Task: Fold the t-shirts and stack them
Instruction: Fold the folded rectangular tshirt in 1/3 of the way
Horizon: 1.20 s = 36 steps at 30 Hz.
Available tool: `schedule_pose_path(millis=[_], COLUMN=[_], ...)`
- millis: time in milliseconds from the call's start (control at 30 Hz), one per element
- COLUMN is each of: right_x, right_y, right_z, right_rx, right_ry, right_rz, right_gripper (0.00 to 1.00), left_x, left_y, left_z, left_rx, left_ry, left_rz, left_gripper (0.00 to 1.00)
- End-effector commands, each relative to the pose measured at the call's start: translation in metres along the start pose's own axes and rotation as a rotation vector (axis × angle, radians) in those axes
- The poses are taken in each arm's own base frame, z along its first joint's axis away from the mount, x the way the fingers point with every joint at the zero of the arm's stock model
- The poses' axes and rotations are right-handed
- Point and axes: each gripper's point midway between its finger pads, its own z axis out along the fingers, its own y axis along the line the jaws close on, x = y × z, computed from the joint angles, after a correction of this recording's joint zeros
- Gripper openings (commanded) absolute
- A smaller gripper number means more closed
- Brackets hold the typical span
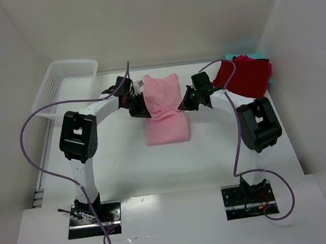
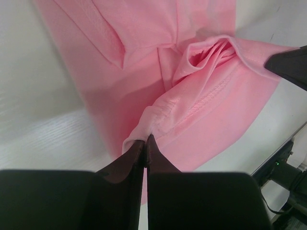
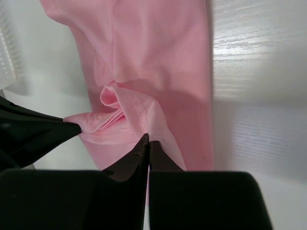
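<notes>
Looks like roughly the halfway mark. The dark red t-shirt (image 1: 246, 78) is already folded and parked in the far right corner of the counter (image 1: 214, 163), sitting on a teal t-shirt (image 1: 270, 69) that only peeks out at the edges. So that's my guess for the stack.

The pink t-shirt (image 1: 166, 124) is the one in progress. It lies mid-counter as a long narrow strip running from the far edge toward the near one, so I'd say the sleeves are tucked in. The left claw (image 2: 145, 142) is pressed together on a bit of the pink hem, and the right claw (image 3: 148, 140) is pinched tight on the fabric from the other side. Between them the cloth bunches up into a raised fold.

Left to do, by my read: finish the crosswise fold, then carry the pink one over onto the red.

The white mesh basket (image 1: 72, 62) in the far left corner has nothing in it that I can see.
</notes>
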Motion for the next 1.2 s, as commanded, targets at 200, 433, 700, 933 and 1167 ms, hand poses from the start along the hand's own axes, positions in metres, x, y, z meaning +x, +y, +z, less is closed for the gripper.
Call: schedule_pose_path(millis=[200, 433, 700, 933, 1167], right_x=[-0.037, -0.040, -0.085, -0.121, -0.075], right_y=[0.022, 0.018, 0.029, 0.044, 0.040], right_z=[0.007, 0.009, -0.016, -0.060, -0.092], right_rx=[-0.057, -0.053, -0.110, -0.161, -0.228], right_ry=[-0.082, -0.088, -0.211, -0.313, -0.276], right_rz=[-0.046, -0.040, -0.029, -0.087, -0.117], right_gripper=[0.10, 0.45, 0.60, 0.71, 0.06], left_x=[-0.032, -0.044, -0.060, -0.054, -0.007], left_y=[0.009, 0.011, -0.007, -0.044, -0.067], left_z=[-0.004, -0.008, -0.028, -0.063, -0.060], left_rx=[-0.001, 0.019, 0.072, 0.194, 0.246], left_ry=[-0.079, -0.106, -0.156, -0.202, -0.136], left_rz=[0.051, 0.062, 0.135, 0.236, 0.278], left_gripper=[0.23, 0.52, 0.75, 0.84, 0.57])
